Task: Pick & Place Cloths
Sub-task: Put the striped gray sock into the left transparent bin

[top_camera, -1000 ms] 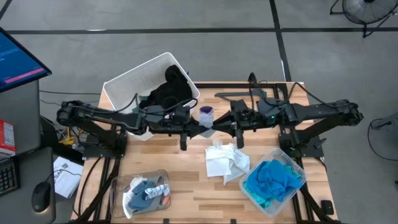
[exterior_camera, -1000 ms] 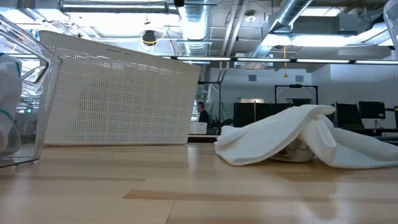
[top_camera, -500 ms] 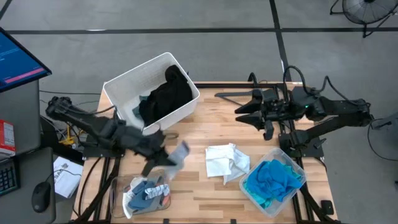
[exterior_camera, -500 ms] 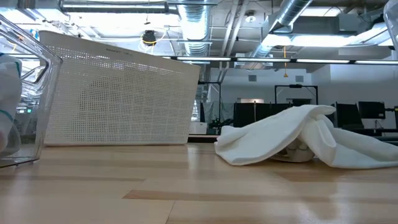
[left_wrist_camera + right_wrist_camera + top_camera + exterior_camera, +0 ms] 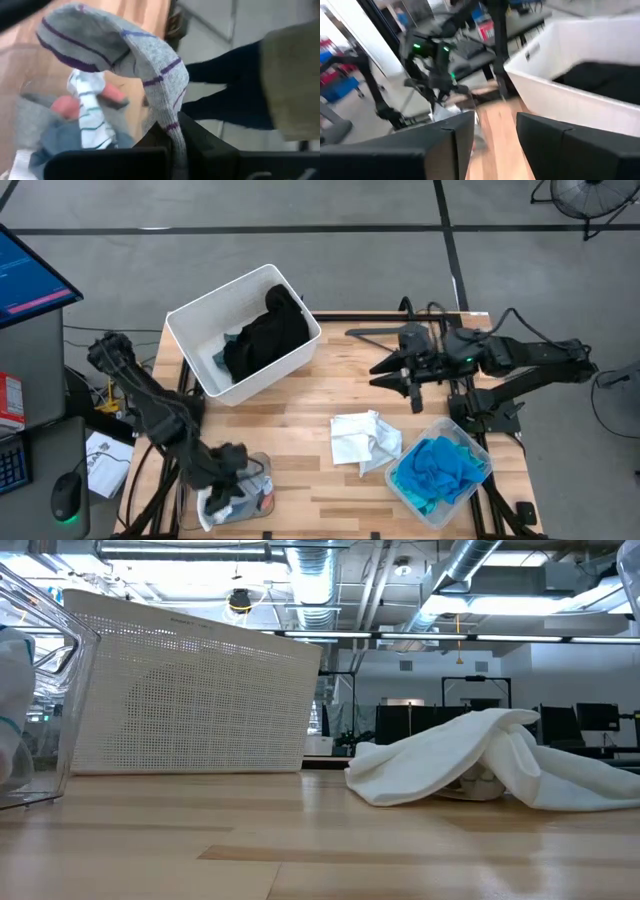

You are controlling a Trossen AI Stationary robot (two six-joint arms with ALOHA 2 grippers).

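Observation:
My left gripper (image 5: 232, 470) is over the clear container (image 5: 188, 480) at the table's near left corner, shut on a grey sock with purple stripes (image 5: 150, 55). In that container lie grey, blue, orange and white green-striped cloths (image 5: 85, 120). My right gripper (image 5: 385, 375) hangs open over the table's far right part and touches nothing; its fingers (image 5: 445, 145) stand apart. A white cloth (image 5: 365, 440) lies crumpled on the table's middle. A turquoise cloth (image 5: 440, 468) fills a clear tub at the near right. Black cloths (image 5: 265, 335) lie in the white bin (image 5: 200, 320). My left gripper (image 5: 170, 131) pinches the grey striped sock by one end (image 5: 172, 125) between its two fingers (image 5: 200, 142). From there the sock runs forward and folds over above the cloths in the container. Whether its free end rests on them, I cannot tell.
A black hanger (image 5: 385, 333) lies at the far edge beside my right arm. In the low view the white perforated bin (image 5: 190, 690) stands far left and the white cloth (image 5: 480, 765) right, with bare wood between and in front.
Both grippers stood together at the table's middle beside the bin a second ago. My left gripper has swung toward the near left corner with the striped sock and now hangs over the clear container. My right gripper has drawn back toward the right edge.

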